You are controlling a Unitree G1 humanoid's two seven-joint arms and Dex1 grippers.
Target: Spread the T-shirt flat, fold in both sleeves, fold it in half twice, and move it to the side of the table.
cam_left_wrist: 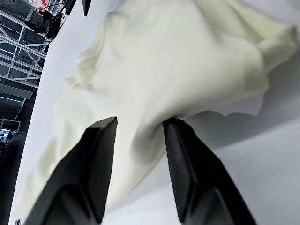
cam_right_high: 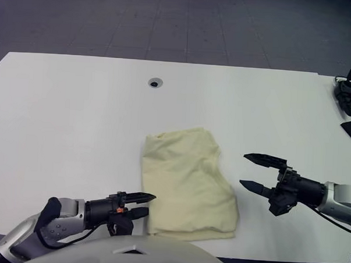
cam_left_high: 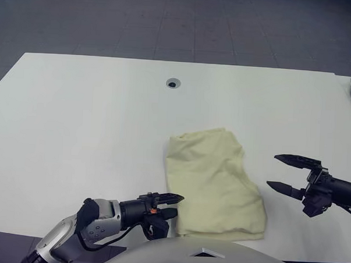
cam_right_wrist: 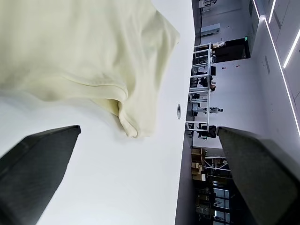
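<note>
A pale yellow T-shirt (cam_left_high: 214, 180) lies folded into a rumpled oblong on the near middle of the white table (cam_left_high: 76, 133). My left gripper (cam_left_high: 172, 205) sits low at the shirt's near left edge, its fingers a little apart. In the left wrist view the shirt (cam_left_wrist: 178, 61) runs right up to the open left gripper (cam_left_wrist: 140, 123), its hem lying between the fingertips. My right gripper (cam_left_high: 281, 172) hovers wide open to the right of the shirt, a short gap away. The right wrist view shows the shirt's folded corner (cam_right_wrist: 126, 117) beyond the spread fingers.
A round cable hole (cam_left_high: 173, 83) sits in the table at the back middle. Black cables and gear (cam_right_high: 346, 92) lie at the far right edge. Bare tabletop stretches to the left and behind the shirt.
</note>
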